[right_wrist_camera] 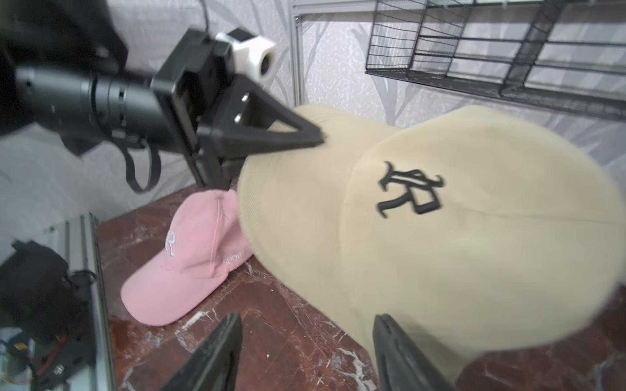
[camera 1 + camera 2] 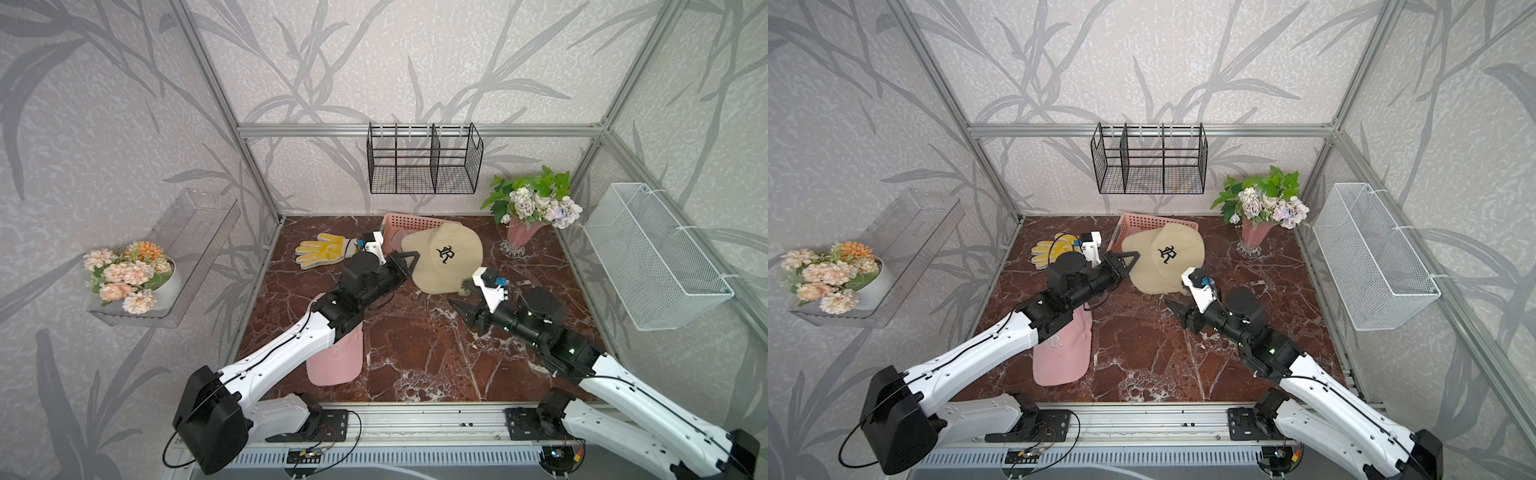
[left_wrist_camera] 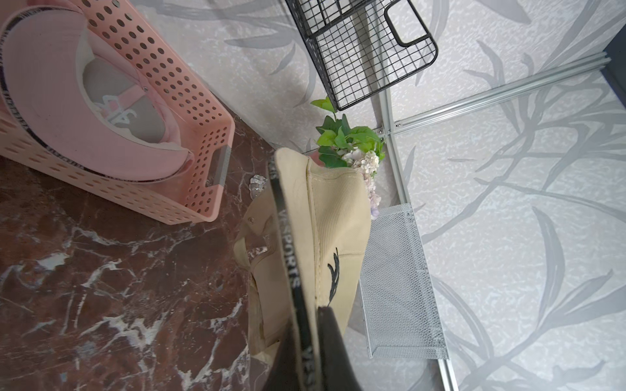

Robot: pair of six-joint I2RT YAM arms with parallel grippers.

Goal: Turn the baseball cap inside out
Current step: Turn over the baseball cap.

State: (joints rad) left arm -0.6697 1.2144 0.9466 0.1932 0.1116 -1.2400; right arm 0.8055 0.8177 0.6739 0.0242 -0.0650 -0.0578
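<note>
The beige baseball cap (image 2: 444, 257) (image 2: 1167, 257) with a black embroidered logo is raised off the marble floor at the back middle, outer side and logo showing. My left gripper (image 2: 411, 259) (image 2: 1133, 255) is shut on the cap's rim. In the left wrist view its fingers (image 3: 330, 338) pinch the black lettered sweatband and beige cloth (image 3: 338, 220). My right gripper (image 2: 464, 296) (image 1: 306, 320) stands open just in front of the cap, nothing between its fingers. The left gripper (image 1: 315, 135) also shows there at the cap's edge.
A pink cap (image 2: 336, 361) (image 1: 189, 264) lies under the left arm. A pink perforated basket (image 2: 399, 220) (image 3: 189, 111) holding another pink cap (image 3: 50, 101) stands behind the beige cap. A yellow glove (image 2: 322, 249) lies back left, a flower vase (image 2: 519, 241) back right.
</note>
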